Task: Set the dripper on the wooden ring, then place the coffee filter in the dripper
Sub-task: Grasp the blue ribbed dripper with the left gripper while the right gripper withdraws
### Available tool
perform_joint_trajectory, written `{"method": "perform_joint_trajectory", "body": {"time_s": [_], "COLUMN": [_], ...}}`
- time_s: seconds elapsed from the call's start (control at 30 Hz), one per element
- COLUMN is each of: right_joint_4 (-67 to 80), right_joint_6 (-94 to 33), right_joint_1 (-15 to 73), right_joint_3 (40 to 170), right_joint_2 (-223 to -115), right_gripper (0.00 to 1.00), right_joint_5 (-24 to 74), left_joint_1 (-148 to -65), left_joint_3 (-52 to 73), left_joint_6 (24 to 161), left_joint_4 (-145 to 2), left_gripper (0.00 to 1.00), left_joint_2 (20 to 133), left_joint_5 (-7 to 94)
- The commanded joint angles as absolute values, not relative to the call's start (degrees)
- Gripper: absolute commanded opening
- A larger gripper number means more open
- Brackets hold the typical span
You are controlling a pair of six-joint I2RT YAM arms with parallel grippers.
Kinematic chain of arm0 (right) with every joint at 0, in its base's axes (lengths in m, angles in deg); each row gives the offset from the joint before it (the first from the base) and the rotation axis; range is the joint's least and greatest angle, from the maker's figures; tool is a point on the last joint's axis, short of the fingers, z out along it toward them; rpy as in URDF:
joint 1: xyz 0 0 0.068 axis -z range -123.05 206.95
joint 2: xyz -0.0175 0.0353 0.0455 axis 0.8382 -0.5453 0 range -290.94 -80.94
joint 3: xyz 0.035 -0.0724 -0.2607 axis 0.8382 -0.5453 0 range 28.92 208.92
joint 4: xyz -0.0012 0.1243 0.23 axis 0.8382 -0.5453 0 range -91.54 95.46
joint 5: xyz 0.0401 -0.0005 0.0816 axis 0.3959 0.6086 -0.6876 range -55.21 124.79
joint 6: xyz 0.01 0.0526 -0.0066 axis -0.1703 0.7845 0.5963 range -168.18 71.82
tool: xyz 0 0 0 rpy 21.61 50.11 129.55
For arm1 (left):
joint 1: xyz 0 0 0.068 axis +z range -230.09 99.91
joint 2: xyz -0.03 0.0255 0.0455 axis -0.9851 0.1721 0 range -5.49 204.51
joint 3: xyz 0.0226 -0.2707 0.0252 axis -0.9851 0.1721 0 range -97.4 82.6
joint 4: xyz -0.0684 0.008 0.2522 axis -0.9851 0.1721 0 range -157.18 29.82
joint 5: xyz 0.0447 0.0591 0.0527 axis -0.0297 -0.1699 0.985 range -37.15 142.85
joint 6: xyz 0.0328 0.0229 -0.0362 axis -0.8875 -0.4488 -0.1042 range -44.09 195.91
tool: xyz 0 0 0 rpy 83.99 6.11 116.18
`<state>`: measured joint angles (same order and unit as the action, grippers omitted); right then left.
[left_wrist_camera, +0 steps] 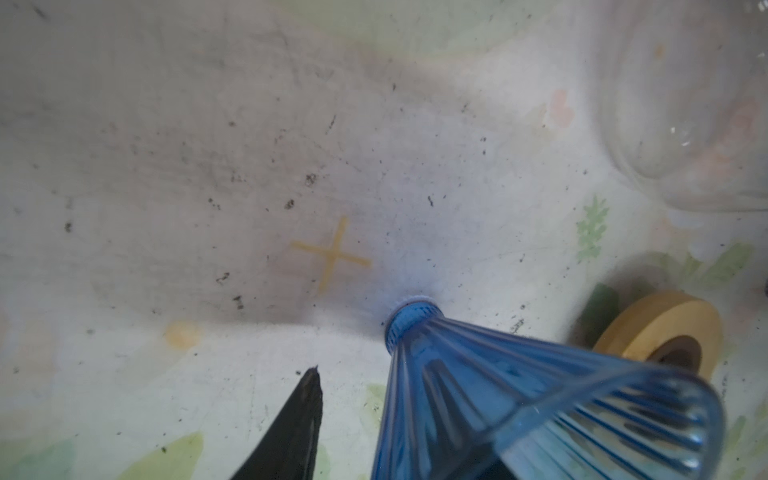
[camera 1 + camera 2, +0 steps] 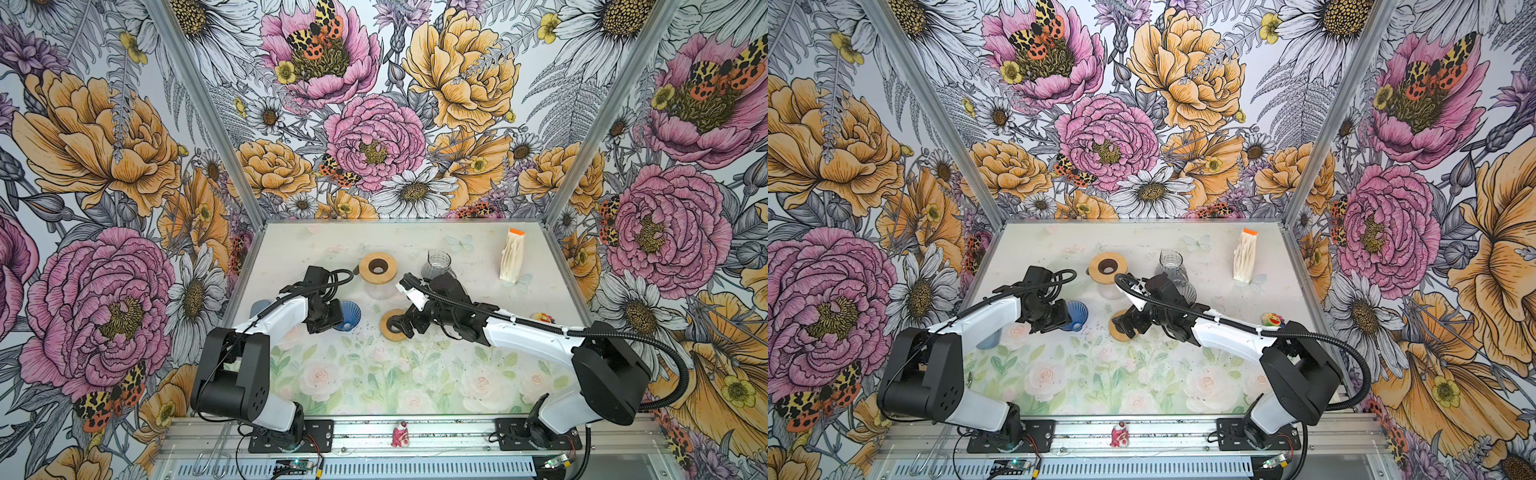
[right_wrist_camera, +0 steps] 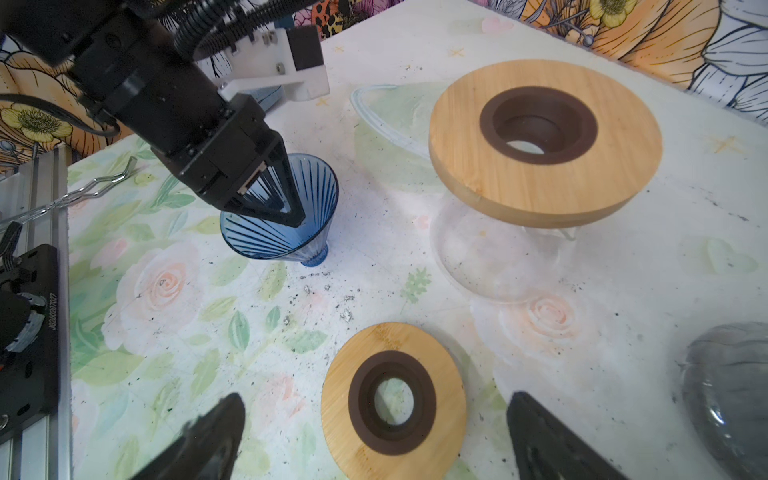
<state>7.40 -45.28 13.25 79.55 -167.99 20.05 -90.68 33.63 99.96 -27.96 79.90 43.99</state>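
Dripper: blue ribbed glass cone (image 3: 320, 199), narrow end touching the table, tilted, with its wide mouth leaning toward the left arm.
Left pincer: left pincer (image 3: 276, 205) is at the dripper's mouth, partly parted. One finger (image 1: 299, 415) shows outside the glass with a gap to the wall, and the other seems to sit inside the cone. Nothing is clamped.
Filter: the only paper in sight is the white filter pack (image 2: 512, 257) with an orange cap, well apart from the dripper, far off toward the right wall and further back. No loose filter is near the dripper, and none is inside it.
Pack axis: long axis runs up and down, with the orange end on top.
Right pincer: right pincer (image 3: 376, 399) is spread wide and empty, hovering over a wooden ring (image 3: 440, 399) that lies flat just beside the dripper.
Between: a glass jug (image 2: 380, 289) capped by a wooden collar (image 2: 377, 268) and a clear jar (image 2: 438, 264) stand between the dripper and the pack.
Nearer arm: the right arm, judging by the layout. The pack is on its side, beyond the jar.
Likely step: the left arm steadies the dripper upright, so the filter fetch probably falls to the right arm.
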Motion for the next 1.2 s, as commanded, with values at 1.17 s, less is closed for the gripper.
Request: {"method": "perform_joint_trajectory", "body": {"time_s": [1.17], "right_joint_4": [5.96], "right_joint_6": [-45.59], "right_joint_1": [13.00], "right_joint_3": [83.69], "right_joint_2": [-168.63], "right_gripper": [0.99], "right_joint_5": [22.36], "left_joint_1": [-89.58], "left_joint_3": [31.65], "left_joint_6": [98.27], "left_joint_4": [-29.74], "left_gripper": [0.14], "left_joint_2": [77.58], "left_joint_5": [40.95]}}
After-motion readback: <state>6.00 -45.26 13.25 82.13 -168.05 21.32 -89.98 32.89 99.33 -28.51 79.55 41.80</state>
